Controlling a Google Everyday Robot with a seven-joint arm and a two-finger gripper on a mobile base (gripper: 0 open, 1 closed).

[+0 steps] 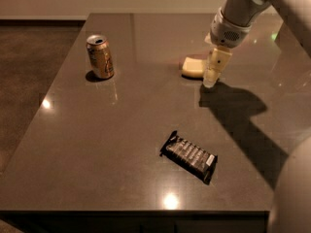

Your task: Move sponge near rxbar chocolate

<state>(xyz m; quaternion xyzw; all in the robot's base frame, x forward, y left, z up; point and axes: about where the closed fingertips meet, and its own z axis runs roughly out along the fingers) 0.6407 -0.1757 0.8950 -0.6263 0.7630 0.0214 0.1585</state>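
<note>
The pale yellow sponge [193, 66] lies flat on the dark table toward the back right. My gripper [212, 76] points down just at the sponge's right end and hides part of it; whether it touches the sponge is unclear. The rxbar chocolate [189, 156], a flat black wrapper with pale lettering, lies at an angle near the front middle of the table, well apart from the sponge.
A gold drink can [100, 57] stands upright at the back left. The dark glossy table [112, 130] has its front edge near the bottom and its left edge beside a brown floor. My arm reaches in from the upper right and casts a shadow on the right side.
</note>
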